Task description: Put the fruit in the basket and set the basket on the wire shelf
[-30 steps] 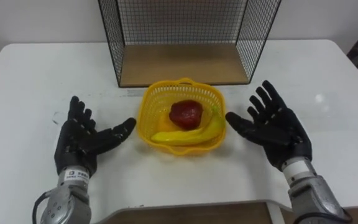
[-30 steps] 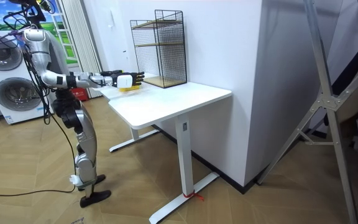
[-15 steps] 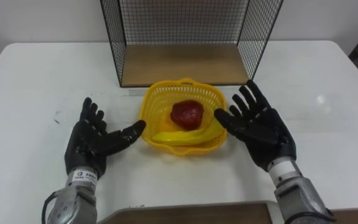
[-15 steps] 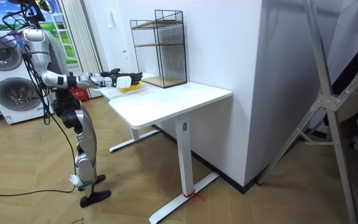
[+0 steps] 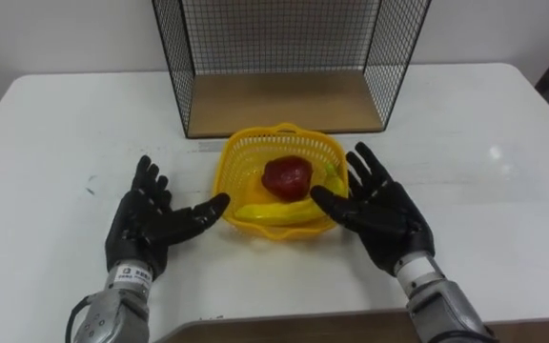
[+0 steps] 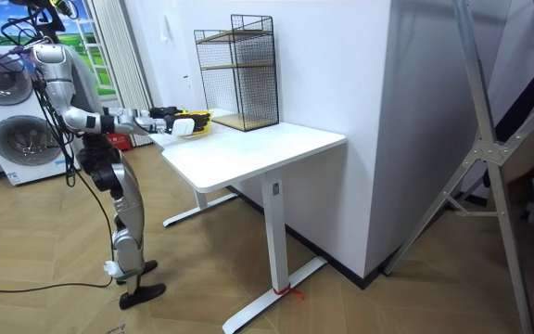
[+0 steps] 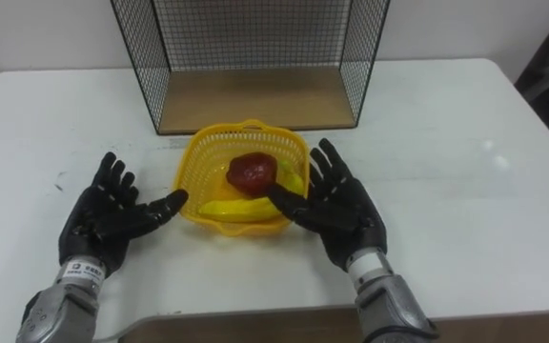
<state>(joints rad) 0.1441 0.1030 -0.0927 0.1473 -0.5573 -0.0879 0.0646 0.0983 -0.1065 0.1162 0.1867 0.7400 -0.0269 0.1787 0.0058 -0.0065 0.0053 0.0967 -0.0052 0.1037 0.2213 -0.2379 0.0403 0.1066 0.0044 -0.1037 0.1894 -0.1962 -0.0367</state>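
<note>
A yellow plastic basket (image 5: 246,157) (image 7: 203,152) stands on the white table (image 5: 55,124) just before the wire shelf (image 5: 284,95). In it lie a red fruit (image 5: 286,177) and a yellow banana (image 5: 274,211). My left hand (image 5: 151,224) is open at the basket's left side, thumb tip close to its rim. My right hand (image 5: 379,214) is open against the basket's right side, its thumb over the rim by the banana. In the room view I stand at the table's end with both arms stretched to the basket (image 6: 191,124).
The wire shelf (image 7: 251,95) has black mesh walls and a wooden floor, open toward me. The table's front edge (image 5: 284,319) runs close below my wrists. In the room view washing machines (image 6: 7,121) stand behind me.
Both hands have closed in on the basket from its two sides; the right hand now touches its right rim. The basket and fruit have stayed in place.
</note>
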